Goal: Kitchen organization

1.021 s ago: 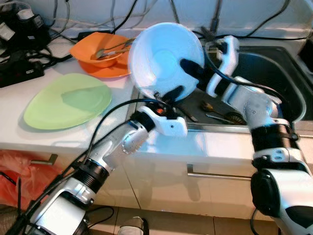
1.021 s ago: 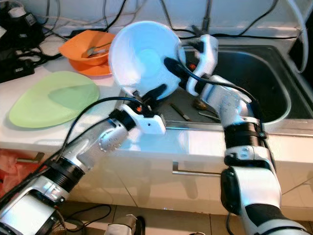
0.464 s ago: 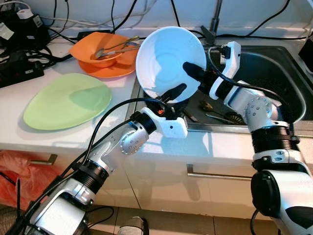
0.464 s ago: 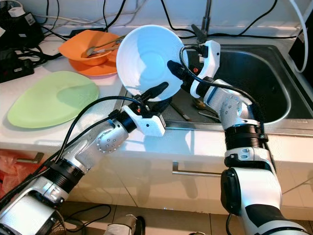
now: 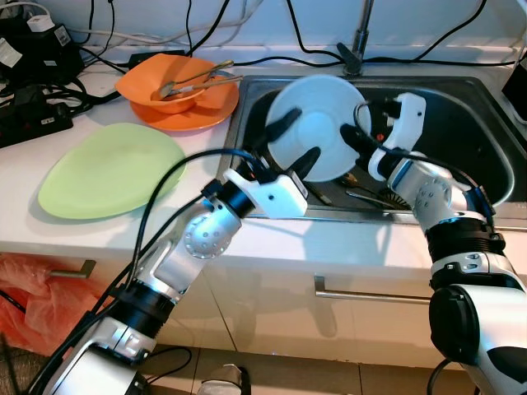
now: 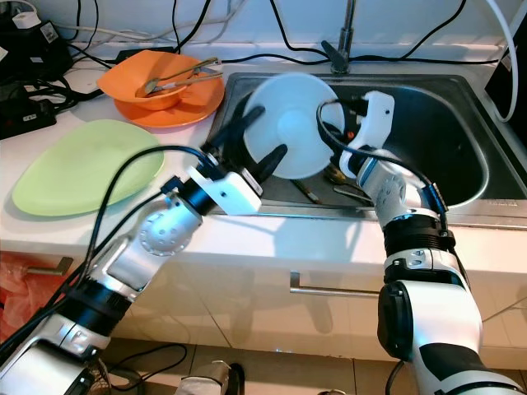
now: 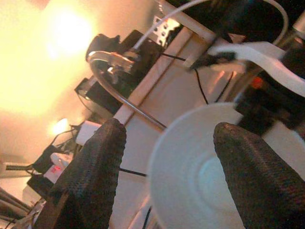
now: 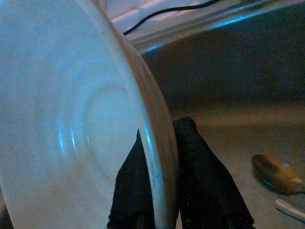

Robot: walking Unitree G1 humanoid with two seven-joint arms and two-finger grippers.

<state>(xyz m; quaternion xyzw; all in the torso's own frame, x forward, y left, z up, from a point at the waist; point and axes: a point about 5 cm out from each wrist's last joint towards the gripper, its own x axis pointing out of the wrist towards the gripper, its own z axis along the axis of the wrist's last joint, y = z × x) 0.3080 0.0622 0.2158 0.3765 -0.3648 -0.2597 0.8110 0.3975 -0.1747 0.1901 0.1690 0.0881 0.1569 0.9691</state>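
A white bowl (image 5: 321, 123) hangs tilted on its edge above the left part of the steel sink (image 5: 461, 107). My right gripper (image 5: 352, 141) is shut on the bowl's rim at its right side; in the right wrist view the two fingers (image 8: 190, 157) pinch the rim of the bowl (image 8: 71, 119). In front of the bowl's lower left side my left gripper (image 5: 295, 144) stands open. The left wrist view has its fingers (image 7: 95, 162) set wide apart, with the bowl (image 7: 209, 176) beyond them.
On the counter to the left lie a green plate (image 5: 111, 169) and an orange bowl (image 5: 165, 86) with utensils on an orange plate. Cutlery (image 5: 366, 196) lies on the sink bottom. The faucet (image 5: 358, 41) stands behind the sink. Cables and power strips crowd the back left.
The white bowl has come down and to the right, from above the counter edge to over the sink, still in my right gripper. My left gripper's fingers now stand spread off the bowl.
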